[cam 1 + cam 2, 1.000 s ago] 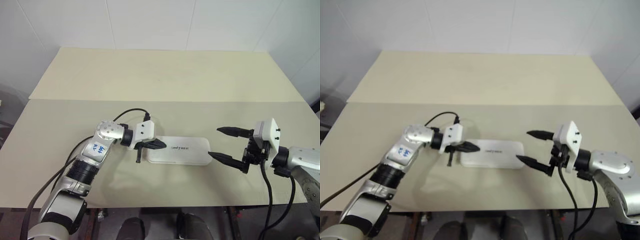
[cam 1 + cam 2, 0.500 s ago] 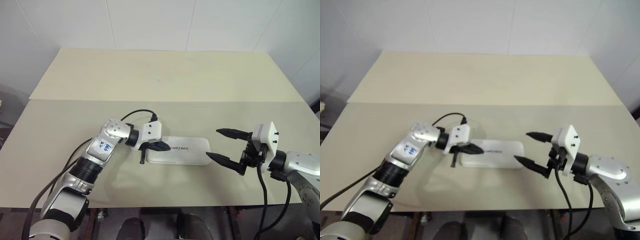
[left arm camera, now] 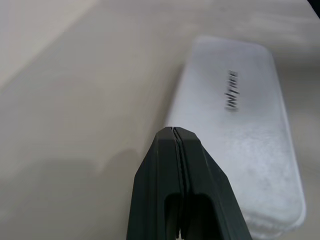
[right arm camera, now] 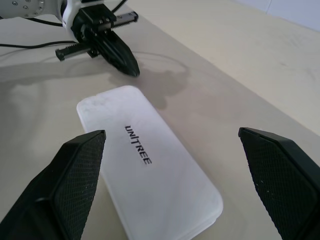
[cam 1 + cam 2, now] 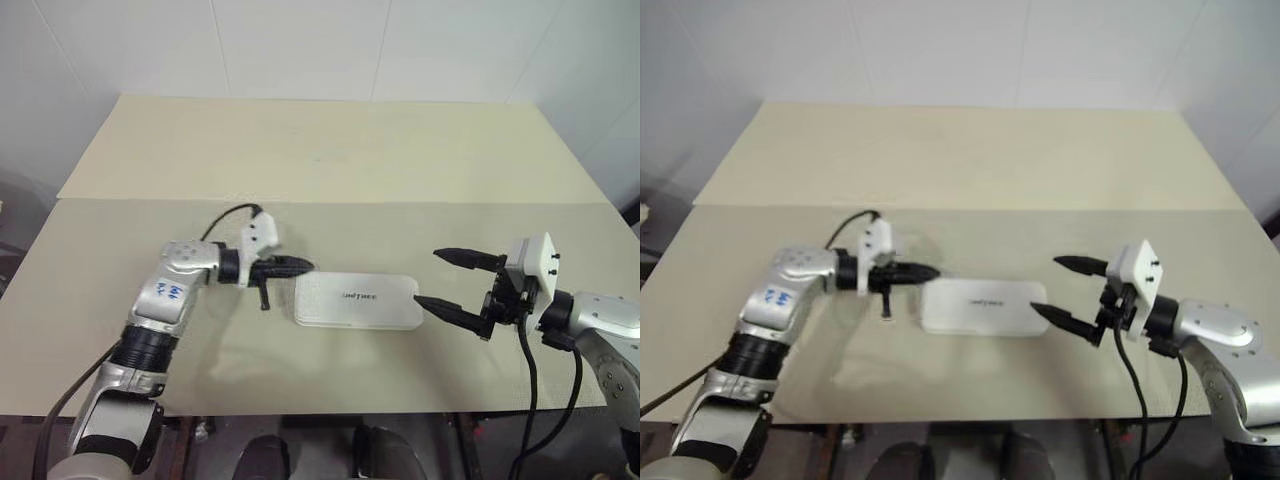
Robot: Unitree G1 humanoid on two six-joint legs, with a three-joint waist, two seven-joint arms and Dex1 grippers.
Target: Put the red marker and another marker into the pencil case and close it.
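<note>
The white rectangular hard plastic pencil case with rounded corners and small black lettering on its lid (image 5: 357,300) lies flat and shut on the beige desk (image 5: 330,160), near the middle of the desk's near edge, its long side running along that edge. No marker lies loose on the desk, so by the look of it both are already inside and the closing is done or nearly so.

The left tool (image 5: 298,265) has its two black fingers pressed together on nothing, pointing level toward the case's left end, just beside it and apart from it. The right tool (image 5: 447,283) stands with its fingers wide apart, one tip close to the case's right end, the other farther toward the desk's far edge; nothing is between them.

The case looks light, stiff and smooth, so it would likely slide across the desk under a sideways push rather than stay put. A press straight down on the lid near the long edge opposite the hinge would seat it best. To lift it, pinch across the short width at mid-length; the rounded ends could slip out of a grip.
</note>
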